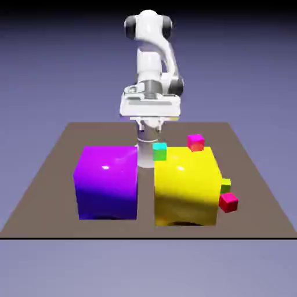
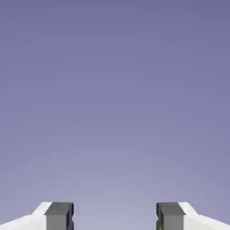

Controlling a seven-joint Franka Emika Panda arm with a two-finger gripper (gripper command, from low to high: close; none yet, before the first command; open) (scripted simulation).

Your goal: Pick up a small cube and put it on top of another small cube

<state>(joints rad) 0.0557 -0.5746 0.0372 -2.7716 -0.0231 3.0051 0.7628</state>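
We are seeing no containers on the tabletop [image 1: 52, 174], only cubes. The small cube [image 1: 225, 185] is sitting just beside the big yellow cube [image 1: 185, 188], near the tabletop's edge on the exterior view's right, with a pink-red cube [image 1: 228, 202] just in front of it. A big purple cube [image 1: 107, 183] is standing beside the yellow one, a narrow gap between them. We are holding the gripper [image 1: 151, 124] above the far edge, jaws wide and empty; the hand view is showing only backdrop between the fingertips [image 2: 59, 214].

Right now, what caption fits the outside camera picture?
Robot tool hangs open behind purple cube and yellow cube, tiny lime cube untouched.
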